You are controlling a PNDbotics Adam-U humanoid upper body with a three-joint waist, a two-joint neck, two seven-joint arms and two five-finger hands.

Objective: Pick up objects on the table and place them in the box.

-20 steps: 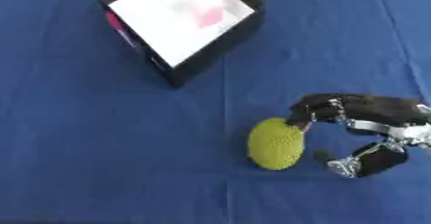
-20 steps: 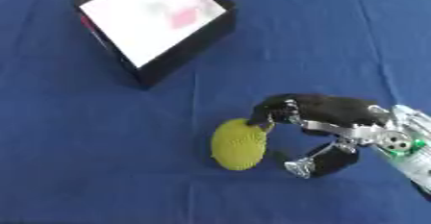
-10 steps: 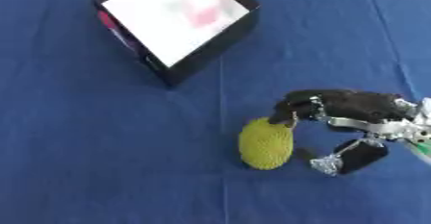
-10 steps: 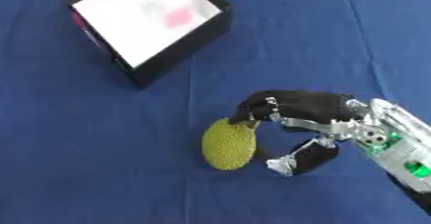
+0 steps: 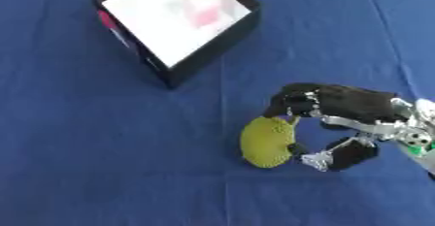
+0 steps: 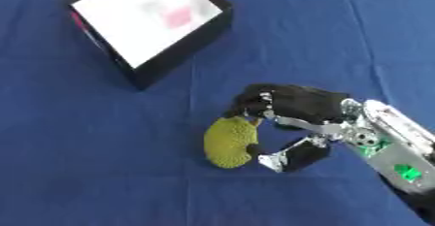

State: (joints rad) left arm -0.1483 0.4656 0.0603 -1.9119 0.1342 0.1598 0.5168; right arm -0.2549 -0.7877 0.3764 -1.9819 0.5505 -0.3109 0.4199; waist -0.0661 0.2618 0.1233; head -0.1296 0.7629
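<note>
A yellow-green, bumpy, oval fruit [image 5: 265, 142] lies on the blue cloth a little right of the middle. My right hand [image 5: 355, 105] reaches in from the right edge and curls around the fruit's right side. Its fingers [image 5: 289, 104] touch the fruit's top, and the thumb [image 5: 329, 159] presses against its lower right. The box [image 5: 214, 50] is black with a white inside and stands tilted at the upper left, well apart from the hand. A faint pink patch [image 5: 204, 16] shows inside it. My left hand shows in neither view.
The blue cloth [image 5: 102, 162] covers the whole table, with a crease running down from below the box. Open cloth lies between the fruit and the box, and to the left of the fruit.
My right hand has moved left onto the fruit, and its fingers and thumb have closed in on the fruit's right side. The fruit has hardly shifted.
</note>
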